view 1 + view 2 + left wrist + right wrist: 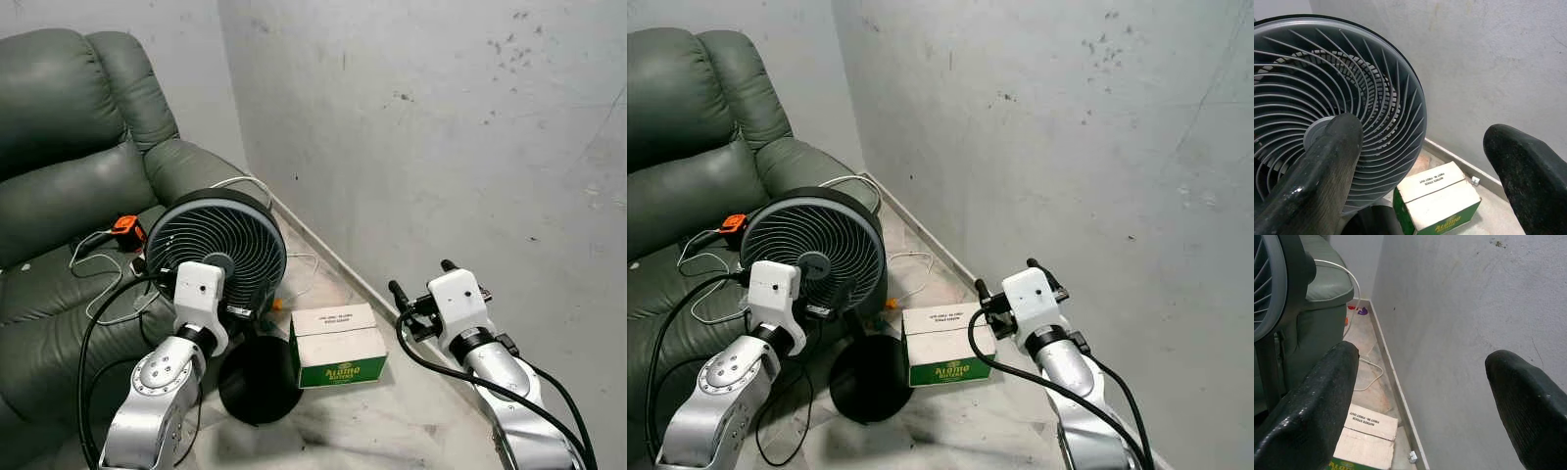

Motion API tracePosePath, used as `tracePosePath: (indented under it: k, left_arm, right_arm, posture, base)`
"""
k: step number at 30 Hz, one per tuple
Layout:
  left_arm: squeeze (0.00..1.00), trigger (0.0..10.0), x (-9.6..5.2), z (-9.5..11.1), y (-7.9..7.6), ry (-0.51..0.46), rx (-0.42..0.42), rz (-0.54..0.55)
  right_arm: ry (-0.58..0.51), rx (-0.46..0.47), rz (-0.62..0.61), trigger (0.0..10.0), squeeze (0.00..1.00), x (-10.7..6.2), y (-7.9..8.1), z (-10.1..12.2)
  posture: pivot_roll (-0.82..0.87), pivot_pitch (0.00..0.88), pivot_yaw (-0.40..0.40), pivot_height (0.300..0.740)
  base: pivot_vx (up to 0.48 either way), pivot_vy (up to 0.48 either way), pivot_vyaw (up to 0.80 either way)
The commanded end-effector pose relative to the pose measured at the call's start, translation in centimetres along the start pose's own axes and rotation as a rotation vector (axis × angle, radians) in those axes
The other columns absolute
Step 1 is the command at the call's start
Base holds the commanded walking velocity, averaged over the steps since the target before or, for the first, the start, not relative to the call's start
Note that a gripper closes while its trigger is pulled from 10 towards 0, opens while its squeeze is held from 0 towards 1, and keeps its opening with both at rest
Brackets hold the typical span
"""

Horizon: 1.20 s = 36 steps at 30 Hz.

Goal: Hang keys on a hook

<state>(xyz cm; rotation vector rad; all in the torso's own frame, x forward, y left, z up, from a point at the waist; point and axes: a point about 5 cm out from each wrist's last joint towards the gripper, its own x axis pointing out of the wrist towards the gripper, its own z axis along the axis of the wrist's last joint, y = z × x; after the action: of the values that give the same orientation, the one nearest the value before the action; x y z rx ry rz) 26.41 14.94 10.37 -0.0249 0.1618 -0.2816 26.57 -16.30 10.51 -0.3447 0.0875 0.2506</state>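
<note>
Fan (223, 253) before left gripper (1420, 166) (fingers apart); box (338, 345) beside.

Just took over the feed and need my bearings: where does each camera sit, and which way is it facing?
Left eye view: on the head, looking forward and down at the fan, box and sofa; both arms show.
Right eye view: the same scene, with the wall on the right.
Left wrist view: along the open left pincer, facing fan and box.
Right wrist view: along the open right pincer, facing down the wall's foot.
All four share the box.
</note>
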Motion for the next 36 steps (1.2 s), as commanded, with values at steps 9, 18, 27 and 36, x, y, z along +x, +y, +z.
tracePosePath:
  k: [9, 18, 27, 36]
  left_arm:
    - [0.0, 10.0, 0.02, 0.32, 0.32, -0.009, 0.007, 0.013]
    - [0.0, 10.0, 0.05, 0.42, 0.3, -0.016, 0.011, 0.007]
    - [0.0, 10.0, 0.12, 0.41, 0.34, -0.013, 0.009, 0.005]
    - [0.0, 10.0, 0.16, 0.41, 0.32, -0.012, 0.013, 0.002]
  right_arm:
    - [-0.014, -0.005, -0.002, 10.0, 0.0, 0.09, -0.05, 0.33]
    - [-0.009, 0.01, 0.0, 10.0, 0.0, 0.14, 0.02, 0.26]
    - [-0.007, 0.008, 0.001, 10.0, 0.0, 0.2, 0.03, 0.28]
    - [-0.018, -0.022, 0.011, 10.0, 0.0, 0.24, 0.17, 0.42]
  posture:
    - [0.03, 0.0, 0.045, 0.74]
    - [0.03, 0.0, 0.045, 0.74]
    - [0.03, 0.0, 0.046, 0.74]
    - [0.03, 0.0, 0.046, 0.74]
  base:
    - [0.0, 0.0, 0.0]
    - [0.0, 0.0, -0.06]
    - [0.0, 0.0, -0.75]
    - [0.0, 0.0, -0.01]
